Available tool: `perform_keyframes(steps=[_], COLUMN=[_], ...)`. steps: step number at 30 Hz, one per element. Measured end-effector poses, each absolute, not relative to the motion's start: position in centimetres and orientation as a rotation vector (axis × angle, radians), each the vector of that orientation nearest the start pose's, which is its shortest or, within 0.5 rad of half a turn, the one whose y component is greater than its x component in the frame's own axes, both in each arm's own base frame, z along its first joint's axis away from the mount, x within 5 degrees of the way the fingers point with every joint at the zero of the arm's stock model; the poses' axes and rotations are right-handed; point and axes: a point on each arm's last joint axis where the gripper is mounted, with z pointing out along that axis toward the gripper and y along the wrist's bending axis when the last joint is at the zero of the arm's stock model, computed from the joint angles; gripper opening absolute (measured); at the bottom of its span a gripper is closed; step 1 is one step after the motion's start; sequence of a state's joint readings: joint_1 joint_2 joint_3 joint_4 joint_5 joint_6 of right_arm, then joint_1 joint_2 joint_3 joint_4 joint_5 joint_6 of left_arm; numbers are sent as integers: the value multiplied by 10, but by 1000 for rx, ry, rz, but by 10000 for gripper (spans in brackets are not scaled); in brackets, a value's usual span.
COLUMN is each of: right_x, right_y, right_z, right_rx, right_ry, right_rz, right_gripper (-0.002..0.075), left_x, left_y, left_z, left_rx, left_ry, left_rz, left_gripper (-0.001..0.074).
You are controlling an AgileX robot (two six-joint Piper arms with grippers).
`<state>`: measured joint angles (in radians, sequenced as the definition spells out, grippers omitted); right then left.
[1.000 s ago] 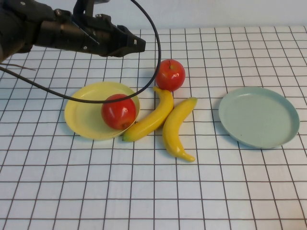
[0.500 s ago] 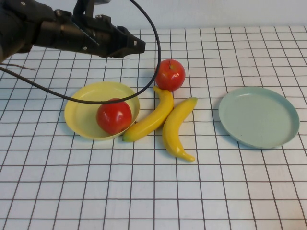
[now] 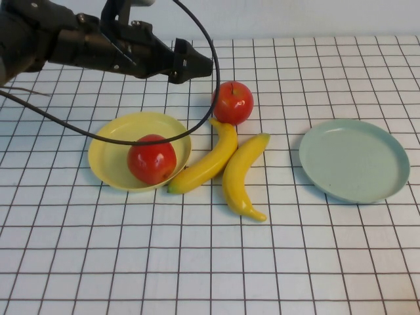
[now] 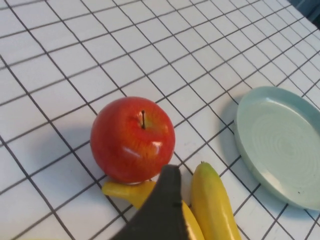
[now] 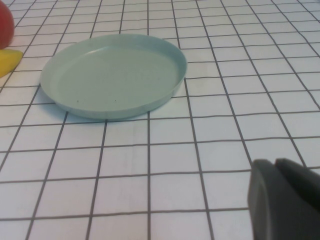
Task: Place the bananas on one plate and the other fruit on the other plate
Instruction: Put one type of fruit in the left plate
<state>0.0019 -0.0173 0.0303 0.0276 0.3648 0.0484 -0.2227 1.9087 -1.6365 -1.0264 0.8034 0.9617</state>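
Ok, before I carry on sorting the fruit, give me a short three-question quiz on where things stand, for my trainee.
1. True or false: both bananas already lie on the blue-green plate.
2. Which piece of fruit sits on the yellow plate?
A. a banana
B. an apple
C. none
3. Fill in: the left gripper hovers above the table, close to the second ____, which lies off both plates.

Key:
1. False. The bananas lie on the table between the plates; the blue-green plate holds nothing.
2. B. One apple rests on it.
3. apple.

The right gripper shows only in its wrist view, near the blue-green plate.
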Motion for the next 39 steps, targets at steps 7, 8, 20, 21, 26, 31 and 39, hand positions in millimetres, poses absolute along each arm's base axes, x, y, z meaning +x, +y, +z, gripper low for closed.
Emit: perform_keyframes(steps=[7, 8, 20, 21, 26, 31, 39], right_x=[53, 53, 53, 53, 53, 53, 53], right_y=[1, 1, 1, 1, 1, 1, 1], right_z=[171, 171, 171, 171, 171, 171, 171], right_rx=[61, 61, 61, 61, 61, 61, 61], right_ry=[1861, 1861, 1861, 1861, 1861, 1861, 1861], right_rz=[62, 62, 62, 62, 62, 62, 62], right_gripper=[-15, -15, -15, -15, -15, -15, -15], left_x=[420, 422, 459, 462, 473, 481, 490], left_y=[-174, -178, -235, -236, -243, -250, -254], left_z=[327, 324, 282, 274, 251, 238, 215], left_rx=[893, 912, 965, 968, 1007, 1004, 1005], left_ry=[2138, 2163, 2282, 2292, 2257, 2200, 2166], left_rz=[-550, -501, -399, -394, -330, -291, -274], left_gripper=[668, 668, 668, 668, 668, 668, 668])
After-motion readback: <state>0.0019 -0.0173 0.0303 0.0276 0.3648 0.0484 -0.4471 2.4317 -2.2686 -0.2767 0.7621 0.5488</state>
